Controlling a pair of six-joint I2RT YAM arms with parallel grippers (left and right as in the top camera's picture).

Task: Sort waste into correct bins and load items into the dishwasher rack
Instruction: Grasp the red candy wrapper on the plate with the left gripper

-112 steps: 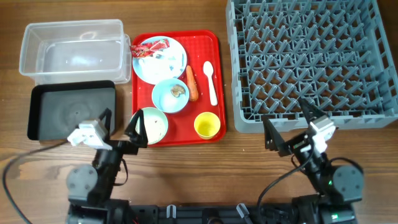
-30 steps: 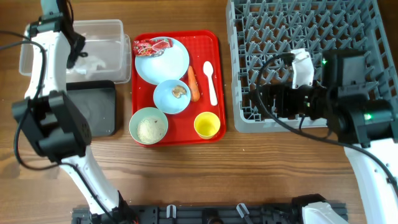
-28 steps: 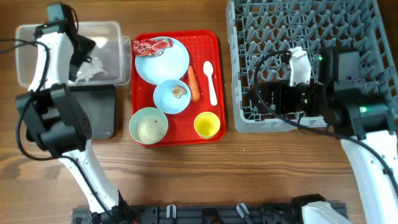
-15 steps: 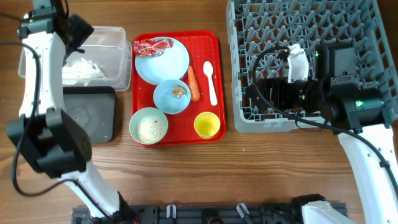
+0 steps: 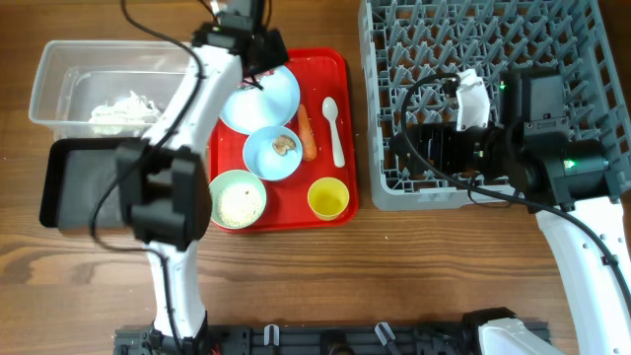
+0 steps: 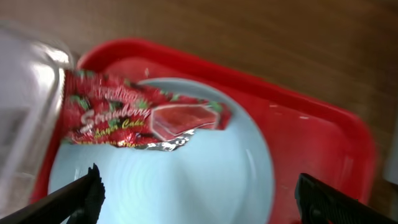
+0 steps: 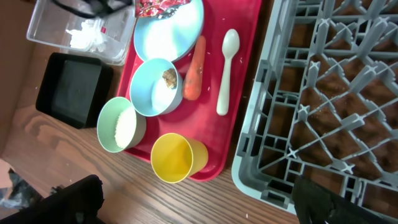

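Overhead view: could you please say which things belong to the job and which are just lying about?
Job: wrapper, tissue, rice grains, brown bit, carrot, clear tub, black tray, plate, blue bowl, green bowl, yellow cup, spoon, rack.
Lying about: red tray.

Even light, perhaps slight wrist-view blur

My left hand [image 6: 198, 186] is above the plate [image 6: 155, 180], and the wrapper [image 6: 130, 118] lies on the plate's far edge. The plate sits at the far left of the serving tray [image 5: 330, 69]. On the tray, nearer to me than this hand, stand the bowl [image 5: 258, 160] with a food bit [image 5: 284, 144] in it, then the second bowl [image 5: 210, 192] with the grains [image 5: 240, 204] in it. The carrot [image 5: 307, 138], the spoon [image 5: 333, 128] and the cup [image 5: 328, 199] lie to the hand's right. To its left is the tub [image 5: 69, 69] with the tissue [image 5: 123, 106] inside, and the shallow bin [image 5: 84, 182] lies before the tub. My right hand [image 7: 196, 202] is over the near left edge of the rack [image 5: 473, 59], right of the tray on the counter [image 5: 296, 276].
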